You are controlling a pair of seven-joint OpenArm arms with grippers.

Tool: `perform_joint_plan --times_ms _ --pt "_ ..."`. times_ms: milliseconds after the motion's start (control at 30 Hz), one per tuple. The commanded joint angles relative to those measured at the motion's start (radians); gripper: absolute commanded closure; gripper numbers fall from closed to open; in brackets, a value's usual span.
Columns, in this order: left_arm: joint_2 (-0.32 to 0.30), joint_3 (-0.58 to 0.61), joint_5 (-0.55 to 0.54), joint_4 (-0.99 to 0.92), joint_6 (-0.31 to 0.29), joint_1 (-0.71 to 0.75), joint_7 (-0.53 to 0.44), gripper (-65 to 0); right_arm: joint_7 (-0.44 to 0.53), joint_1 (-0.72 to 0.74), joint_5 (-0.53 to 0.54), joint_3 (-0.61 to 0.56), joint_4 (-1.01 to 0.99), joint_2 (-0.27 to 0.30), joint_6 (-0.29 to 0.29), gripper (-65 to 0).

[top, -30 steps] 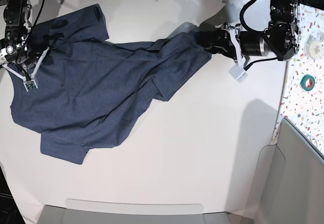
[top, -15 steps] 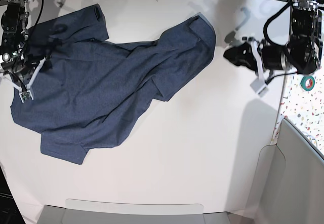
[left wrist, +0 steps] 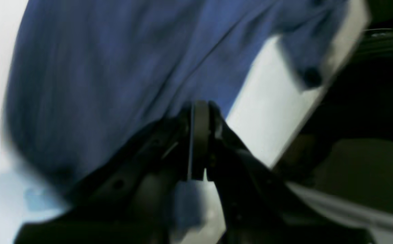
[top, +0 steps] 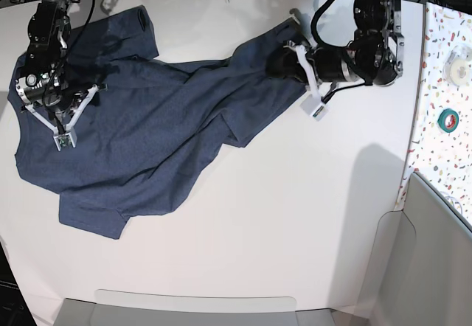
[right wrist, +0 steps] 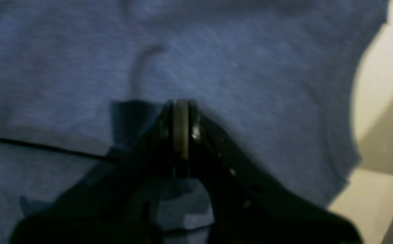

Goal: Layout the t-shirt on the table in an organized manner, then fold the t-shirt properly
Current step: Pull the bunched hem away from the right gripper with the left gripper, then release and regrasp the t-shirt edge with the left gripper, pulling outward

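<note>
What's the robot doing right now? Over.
Both grippers shut: left gripper, right gripper, on the t-shirt. Shirt crumpled, unfolded on the table. Nothing blocking.

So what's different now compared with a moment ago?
The left gripper, which had backed off to the side, swung back to the t-shirt and shut at its sleeve edge. The right gripper stayed shut but shifted inward over the shirt. The shirt lies much as before on the table.

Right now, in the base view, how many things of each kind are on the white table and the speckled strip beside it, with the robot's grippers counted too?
Garments: 1, the t-shirt on the table
Tape rolls: 2, a green tape roll and a white tape roll, both on the speckled surface
Grippers: 2, the left gripper and the right gripper
Total: 5
</note>
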Motion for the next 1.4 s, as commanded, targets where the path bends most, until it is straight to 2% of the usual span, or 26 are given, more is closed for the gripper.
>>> perform_joint_plan --times_ms 0,233,400,533,733,833,933,1067,1233,1367 --pt "-0.007 -0.006 0.02 0.015 -0.005 -0.012 0.001 -0.4 0.002 -0.003 -0.009 0.006 0.012 0.018 -0.003 0.0" --pt "-0.007 -0.006 0.31 0.015 -0.005 -0.013 -0.021 -0.5 0.002 -0.038 -0.011 0.005 -0.031 0.019 -0.003 0.0" --pt "-0.016 -0.006 0.44 0.017 -0.005 -0.012 -0.035 -0.5 0.025 -0.042 -0.011 0.005 -0.091 0.022 -0.003 0.0" --pt "-0.073 -0.006 0.515 0.018 -0.005 -0.012 -0.068 -0.5 0.031 -0.06 -0.011 0.005 -0.096 0.024 -0.004 0.0" --pt "-0.215 -0.015 0.546 0.023 -0.005 -0.013 -0.104 -0.6 0.031 -0.063 -0.012 0.005 -0.096 0.025 -0.006 0.0" --pt "-0.235 -0.052 0.546 0.057 -0.005 -0.015 -0.104 -0.5 0.03 -0.063 -0.012 0.005 -0.096 0.025 -0.006 0.0" --pt "-0.163 -0.158 0.534 0.142 -0.011 -0.002 -0.104 -0.5 0.03 -0.063 -0.012 0.005 -0.096 0.022 -0.006 0.0" --pt "-0.01 -0.235 0.457 0.244 -0.014 0.011 -0.093 -0.5 0.03 -0.061 -0.012 0.005 -0.097 0.018 -0.007 0.0" --pt "0.141 -0.218 0.321 0.222 -0.014 0.051 -0.093 -0.6 0.03 -0.061 -0.012 0.005 -0.097 0.018 -0.007 0.0" --pt "0.182 -0.149 0.317 0.202 -0.007 0.054 -0.093 -0.6 0.03 -0.061 -0.012 0.005 -0.097 0.019 -0.007 0.0"
